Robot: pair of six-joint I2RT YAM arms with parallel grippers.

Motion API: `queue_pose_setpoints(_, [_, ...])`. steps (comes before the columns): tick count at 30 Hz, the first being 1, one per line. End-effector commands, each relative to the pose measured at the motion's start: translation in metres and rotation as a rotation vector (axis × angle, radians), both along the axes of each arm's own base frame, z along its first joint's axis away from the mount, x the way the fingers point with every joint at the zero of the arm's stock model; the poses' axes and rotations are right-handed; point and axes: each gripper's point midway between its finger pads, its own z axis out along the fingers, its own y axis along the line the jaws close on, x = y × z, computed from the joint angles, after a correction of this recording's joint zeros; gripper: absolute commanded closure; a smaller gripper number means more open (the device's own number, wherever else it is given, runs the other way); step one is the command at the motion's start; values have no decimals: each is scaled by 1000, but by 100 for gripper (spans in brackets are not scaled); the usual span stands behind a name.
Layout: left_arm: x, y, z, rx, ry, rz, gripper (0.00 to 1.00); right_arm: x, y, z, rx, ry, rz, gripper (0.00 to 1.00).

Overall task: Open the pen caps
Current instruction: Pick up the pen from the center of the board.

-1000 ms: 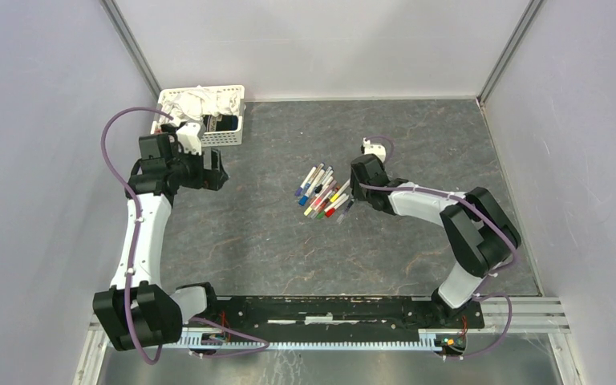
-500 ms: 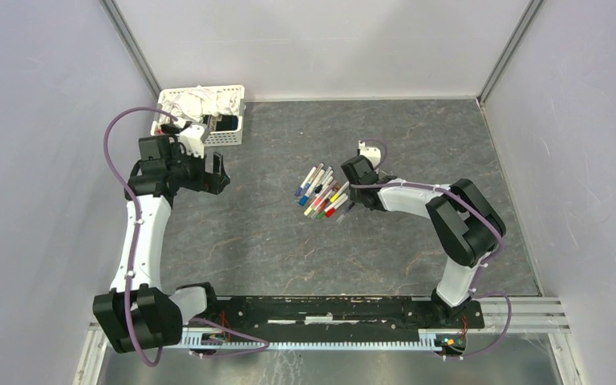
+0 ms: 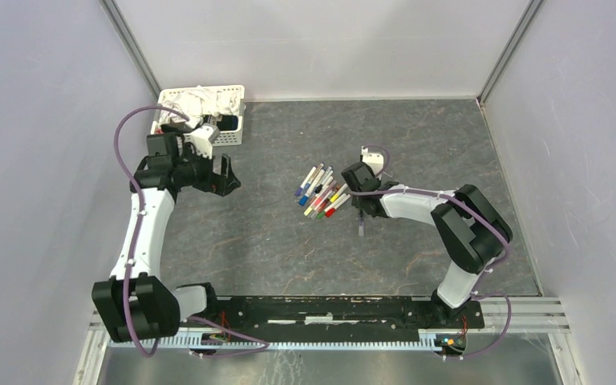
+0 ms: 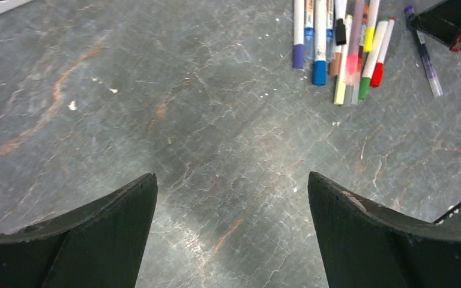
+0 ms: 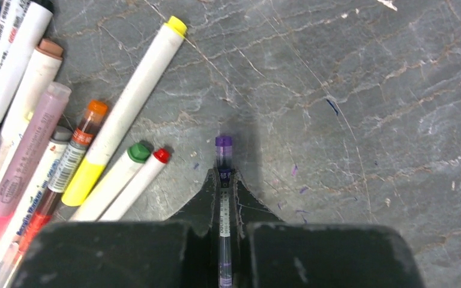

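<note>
Several pens (image 3: 321, 192) lie bunched at the table's middle, with coloured pen caps on their ends; in the right wrist view a green cap (image 5: 138, 152) and a red cap (image 5: 161, 155) show. My right gripper (image 3: 359, 202) is shut on a thin purple pen (image 5: 223, 180) just right of the bunch. That pen's purple end (image 5: 223, 142) pokes past the fingertips, and its barrel (image 3: 361, 223) trails toward the near side. My left gripper (image 3: 223, 175) hangs open over bare table left of the pens (image 4: 342, 48), with nothing between its fingers (image 4: 126, 210).
A white slatted basket (image 3: 233, 136) holding cloths stands at the back left, behind the left arm. Grey walls close in the table on three sides. Small purple marks (image 5: 330, 107) dot the stone surface right of the held pen.
The right gripper has closed on the purple pen. The left arm has swung slightly right, still open.
</note>
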Motion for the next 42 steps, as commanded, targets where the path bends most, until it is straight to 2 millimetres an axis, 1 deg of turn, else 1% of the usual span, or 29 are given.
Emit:
queue_pose_setpoints(1, [5,-32,-1,-8,7,-88,0,-9,-6,17,21,-27,-33,100])
queue_pose_setpoints(3, [0,-48,-13,62,35,-139,0,-10,-5,28,53,-47,-33,100])
queue_pose_setpoints(4, [-3,-53,-16,85,45,-155,0,-11,-2,33,73,-55,-27,100])
queue_pose_setpoints(7, [-12,-73,-14,53,87,-216,0,-13,7,57,134,-102,-13,100])
queue_pose_setpoints(10, [-17,-91,-6,-9,116,-263,0,-19,19,82,205,-156,1,100])
queue_pose_setpoints(12, [-18,-100,1,-34,124,-281,0,-23,26,102,263,-205,8,100])
queue_pose_setpoints(15, [-18,-112,17,-72,103,-307,0,-28,39,129,366,-277,21,100])
queue_pose_setpoints(19, [-24,-129,32,-143,82,-329,0,-34,56,164,488,-369,22,100])
queue_pose_setpoints(22, [-34,-141,37,-176,78,-359,0,-36,69,190,575,-434,12,100])
queue_pose_setpoints(25, [-48,-154,42,-206,79,-408,0,-40,77,208,651,-479,-8,100])
queue_pose_setpoints(27, [-55,-159,46,-222,72,-430,0,-41,79,219,689,-508,-28,100])
queue_pose_setpoints(31, [-68,-176,53,-267,59,-477,0,-42,91,241,782,-546,-36,100])
queue_pose_setpoints(34, [-70,-186,51,-296,75,-490,0,-42,99,254,828,-566,-29,100])
queue_pose_setpoints(38, [-76,-202,45,-316,118,-521,0,-41,104,262,853,-582,-36,100])
queue_pose_setpoints(42, [-82,-214,36,-302,153,-556,0,-40,106,262,872,-581,-42,100])
